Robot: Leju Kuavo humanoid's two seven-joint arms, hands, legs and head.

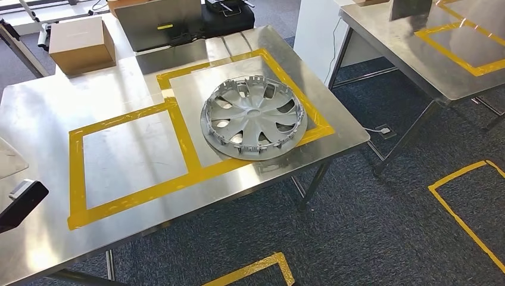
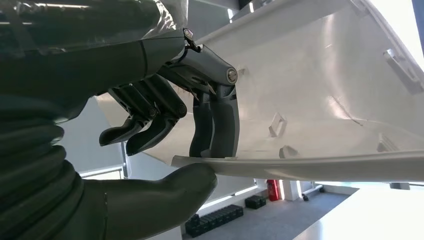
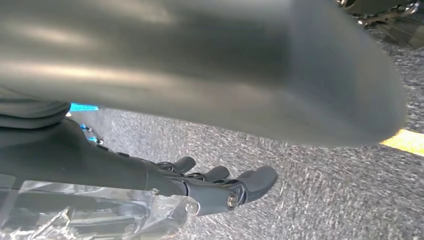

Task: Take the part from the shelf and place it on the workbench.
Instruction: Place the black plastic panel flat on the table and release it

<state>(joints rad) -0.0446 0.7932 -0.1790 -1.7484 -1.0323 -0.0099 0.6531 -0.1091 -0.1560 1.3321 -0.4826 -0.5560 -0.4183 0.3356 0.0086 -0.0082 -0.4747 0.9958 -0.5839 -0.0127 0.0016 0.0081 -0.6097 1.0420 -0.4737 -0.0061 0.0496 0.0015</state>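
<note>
Closest to the lens in the left wrist view, the left hand (image 2: 200, 150) grips the thin rim of a pale plastic part (image 2: 320, 100): the thick thumb (image 2: 165, 192) presses one face of the edge, and two dark fingers (image 2: 220, 125) bear on the other face, while the remaining fingers curl free just beside it. The part's moulded inner surface, with small clips and ribs, spreads away from the hand. At the left edge of the head view a pale, translucent corner (image 1: 9, 156) juts in above a dark piece of the robot; I cannot tell whether that corner belongs to the same part.

The right hand (image 3: 220, 187) hangs over the dark speckled carpet (image 3: 320, 200), its fingers stretched out and apart, holding nothing. A strip of yellow tape (image 3: 406, 141) crosses the floor near it.

In the head view a steel desk (image 1: 36, 119) stands in front, marked with yellow tape (image 1: 178, 137) into two adjoining rectangles. A silver wheel cover (image 1: 253, 117) lies flat in the right rectangle, its near edge overlapping the tape line. At the desk's far corner sits a cardboard box (image 1: 81, 43), with a grey case (image 1: 167, 22) and a black bag (image 1: 229, 16) beyond. A second steel desk (image 1: 411, 53), also taped in yellow, stands well apart to the right.
</note>
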